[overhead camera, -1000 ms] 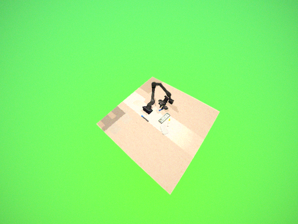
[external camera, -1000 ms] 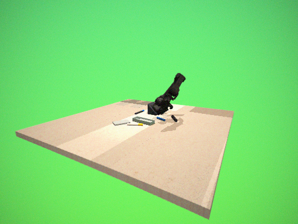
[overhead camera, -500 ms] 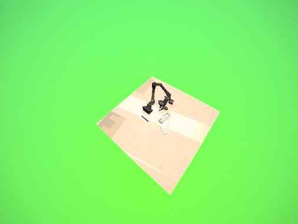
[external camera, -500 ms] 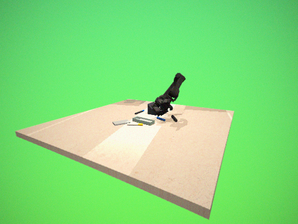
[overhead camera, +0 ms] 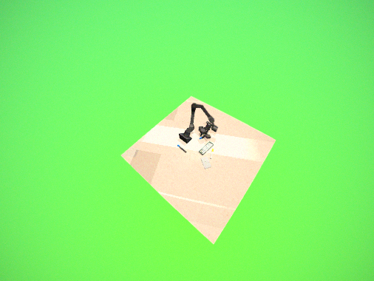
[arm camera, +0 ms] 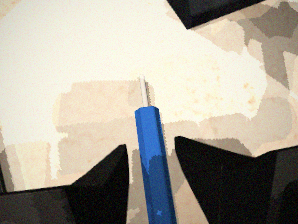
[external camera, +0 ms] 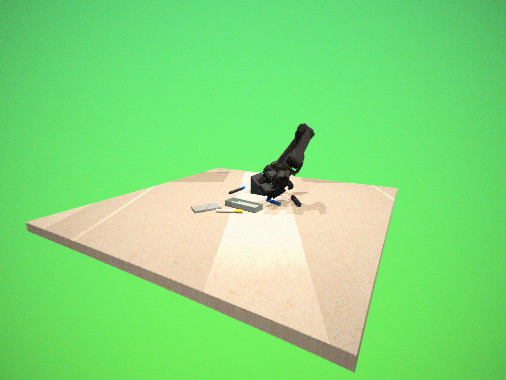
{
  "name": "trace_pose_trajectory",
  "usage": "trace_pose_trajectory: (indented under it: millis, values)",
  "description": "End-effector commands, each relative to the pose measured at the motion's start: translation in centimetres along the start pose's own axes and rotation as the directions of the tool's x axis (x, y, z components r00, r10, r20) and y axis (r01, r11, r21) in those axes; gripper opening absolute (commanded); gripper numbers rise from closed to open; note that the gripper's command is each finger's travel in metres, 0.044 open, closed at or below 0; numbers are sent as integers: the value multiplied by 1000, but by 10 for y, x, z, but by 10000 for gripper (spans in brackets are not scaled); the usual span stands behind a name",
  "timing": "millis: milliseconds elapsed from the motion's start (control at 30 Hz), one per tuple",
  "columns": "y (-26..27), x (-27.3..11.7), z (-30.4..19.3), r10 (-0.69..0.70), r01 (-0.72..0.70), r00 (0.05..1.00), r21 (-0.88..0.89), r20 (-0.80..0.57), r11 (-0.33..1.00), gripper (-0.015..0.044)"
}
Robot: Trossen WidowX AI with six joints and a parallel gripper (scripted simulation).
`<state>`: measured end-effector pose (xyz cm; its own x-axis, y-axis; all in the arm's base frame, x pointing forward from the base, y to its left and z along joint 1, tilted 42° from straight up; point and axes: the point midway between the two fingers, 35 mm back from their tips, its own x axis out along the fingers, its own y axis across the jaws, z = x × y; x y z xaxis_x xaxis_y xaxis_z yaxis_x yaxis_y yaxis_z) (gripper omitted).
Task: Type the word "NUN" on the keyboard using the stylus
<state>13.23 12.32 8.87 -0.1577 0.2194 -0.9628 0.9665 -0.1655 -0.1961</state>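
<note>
My pincer (overhead camera: 204, 134) (external camera: 273, 196) (arm camera: 151, 147) stands partly open, gripping nothing, with the blue stylus (overhead camera: 201, 138) (external camera: 273, 202) (arm camera: 151, 145) between its fingers, the rear end cut off in my wrist view; the keyboard (overhead camera: 206, 148) (external camera: 243, 205) lies nearby, its letters unreadable

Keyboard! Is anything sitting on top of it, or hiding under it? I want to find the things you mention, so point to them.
On top of the keyboard (overhead camera: 206, 148) (external camera: 243, 205) I can see only its pale rows of keys; nothing is sitting there. Its underside faces the desk (overhead camera: 192, 177) (external camera: 260, 245), so whatever is under it is covered.
</note>
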Motion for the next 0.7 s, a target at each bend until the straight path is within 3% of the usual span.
trace_pose_trajectory:
  millis: [0, 467, 667]
  values:
    - [-1, 4, -2, -8, 8, 1000, 5, 0, 1000, 150]
    - [-1, 11, -6, -8, 8, 1000, 5, 0, 1000, 150]
    - [0, 9, -5, -2, 2, 1000, 0, 1, 1000, 12]
